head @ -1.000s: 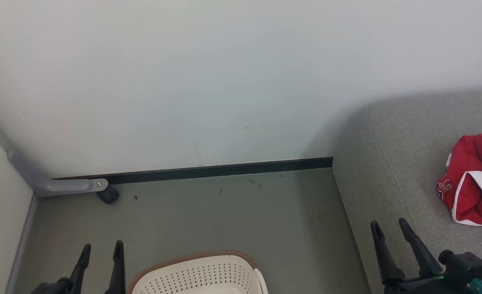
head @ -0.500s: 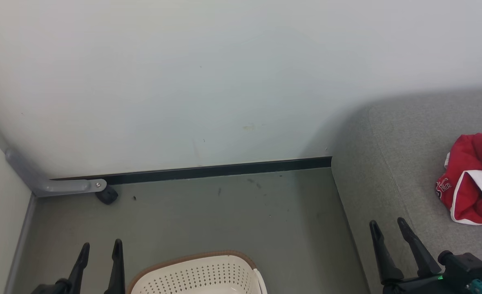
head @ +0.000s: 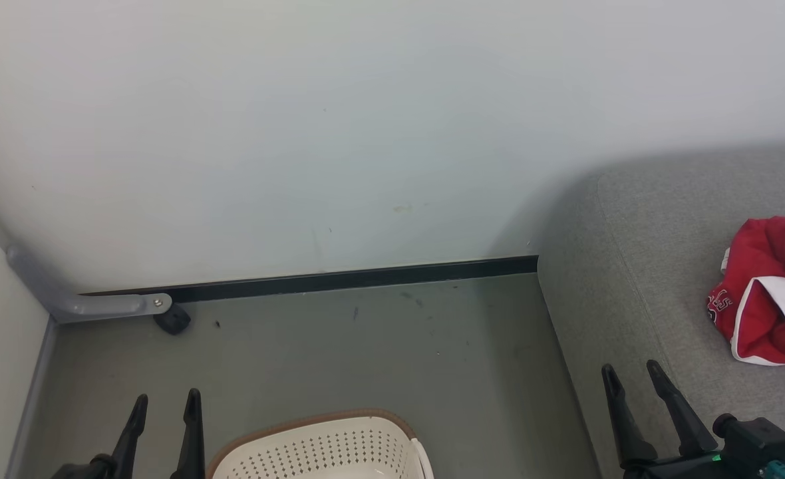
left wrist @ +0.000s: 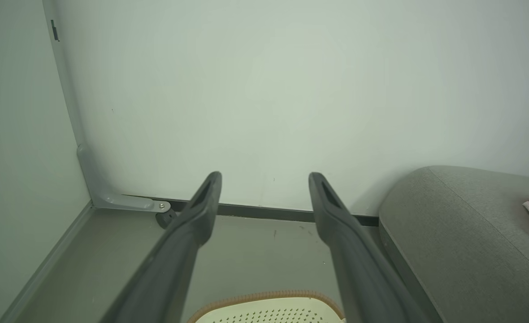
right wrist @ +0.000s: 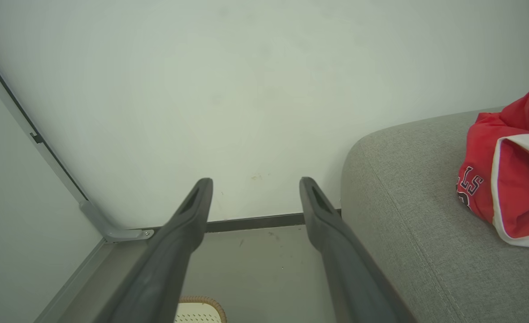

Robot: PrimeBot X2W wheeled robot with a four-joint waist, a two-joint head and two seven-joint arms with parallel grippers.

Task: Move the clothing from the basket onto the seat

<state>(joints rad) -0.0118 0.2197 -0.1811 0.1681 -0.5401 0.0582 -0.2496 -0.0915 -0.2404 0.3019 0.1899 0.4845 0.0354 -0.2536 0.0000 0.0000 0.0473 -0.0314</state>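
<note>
At the far left of the head view, a grey metal bracket (head: 100, 305) is seen fixed along the foot of the pale wall (head: 366, 133). A small black stopper (head: 173, 320) is noted just beside its end.

At the lower left, the left hand (head: 167, 399) is held above the grey-green floor (head: 366, 352). Its two long dark fingers are spread wide and nothing is gripped between them. The same wide gap is confirmed in the left wrist view.

Just to its right, the oval cream plastic laundry basket (head: 313, 446), with perforated sides and a brown woven-look rim, is stood on the floor at the bottom edge. Its contents cannot be told. A black skirting strip (head: 352, 279) is run along the wall behind it.

Further right, the right hand (head: 630, 369) is seen against the rounded end of the large grey fabric-upholstered sofa (head: 632, 266). Its fingers are set wide apart and are empty.

At the far right, a crumpled red sports jersey (head: 768, 293) with white trim and dark lettering is found lying on the sofa seat, well apart from both hands and from the basket.
</note>
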